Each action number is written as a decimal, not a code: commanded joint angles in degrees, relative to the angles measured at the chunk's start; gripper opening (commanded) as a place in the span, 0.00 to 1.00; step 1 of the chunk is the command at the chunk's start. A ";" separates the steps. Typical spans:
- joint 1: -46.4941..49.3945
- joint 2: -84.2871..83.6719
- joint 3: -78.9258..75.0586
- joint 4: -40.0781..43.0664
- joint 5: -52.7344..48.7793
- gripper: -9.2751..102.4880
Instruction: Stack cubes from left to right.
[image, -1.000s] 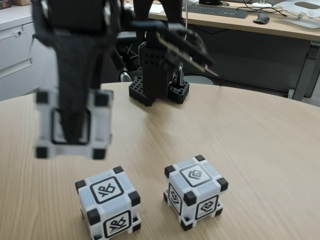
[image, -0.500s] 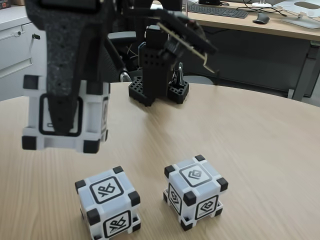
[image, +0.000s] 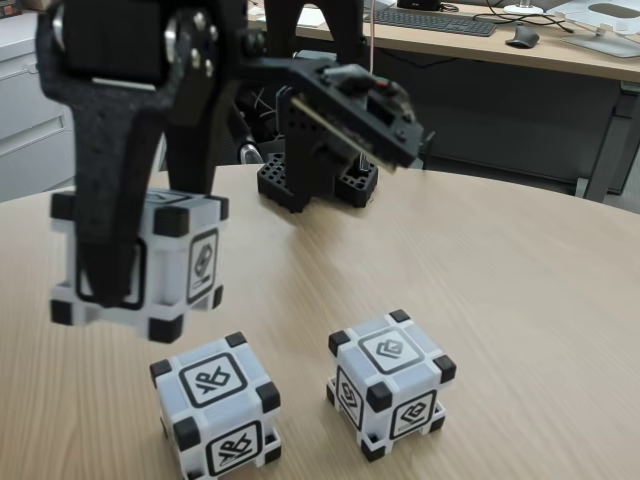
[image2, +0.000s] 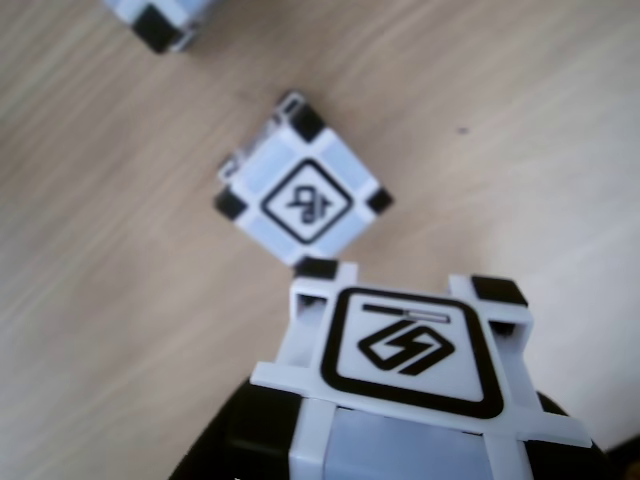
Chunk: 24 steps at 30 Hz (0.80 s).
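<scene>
End effector grips raised cube.

Fixed view: black finger covers glyph on held cube. Left table cube cut by bottom edge. Other view: third cube cropped at top edge; held cube's lower part cut by bottom edge.

Smooth plastic cubes; matt wood-grain table.
</scene>
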 joint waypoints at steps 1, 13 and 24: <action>-0.53 0.26 -2.11 2.02 -0.70 0.08; -6.68 -1.76 -2.20 1.41 -1.85 0.08; -6.77 -4.57 -1.14 1.41 -0.62 0.08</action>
